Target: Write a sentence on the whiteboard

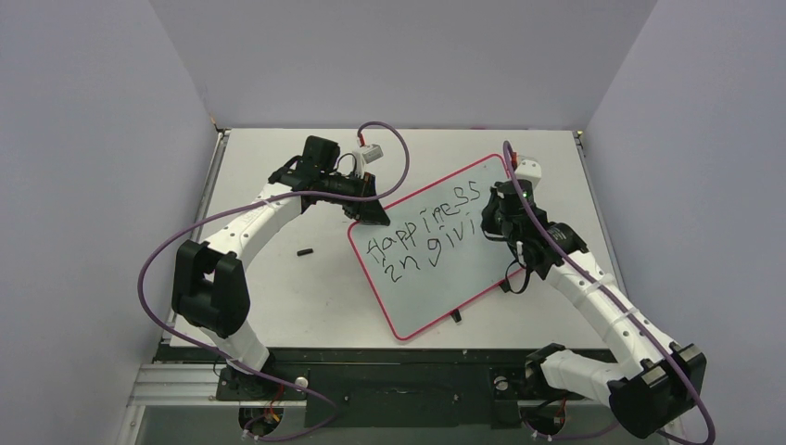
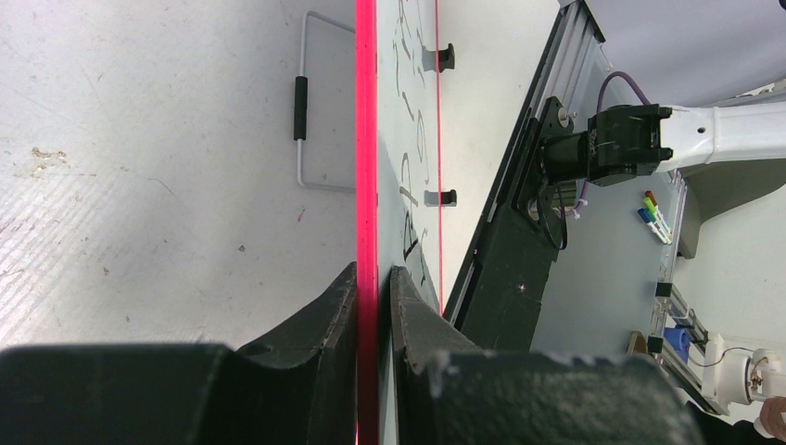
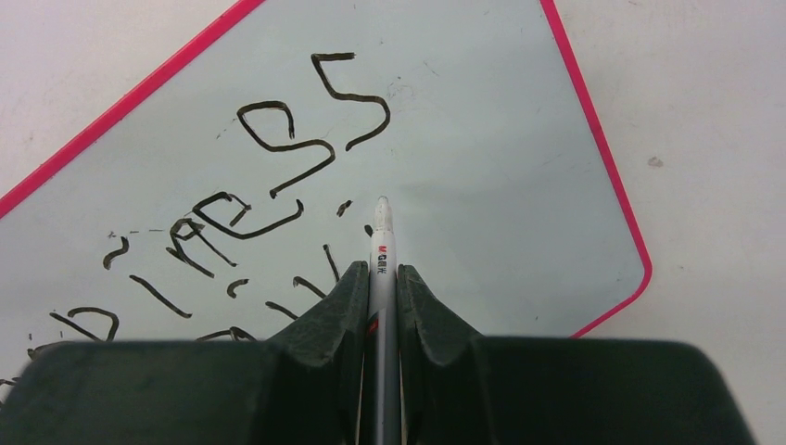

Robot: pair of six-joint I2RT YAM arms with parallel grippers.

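Three plain walls close in a white table (image 1: 278, 297): a left wall (image 1: 83, 139), a far wall (image 1: 399, 56) and a right wall (image 1: 704, 139), all bare and pale lavender-grey. They stand close around the table's left, far and right edges, and thin grey rails (image 1: 212, 176) run along its two sides. Seen up close, the tabletop is matt and scuffed, with small specks and faint scratches. A black plate (image 1: 408, 357) spans the near edge, with a silver frame (image 1: 176, 387) just nearer on the left. Light falls soft and even from above, casting only faint shadows on the tabletop
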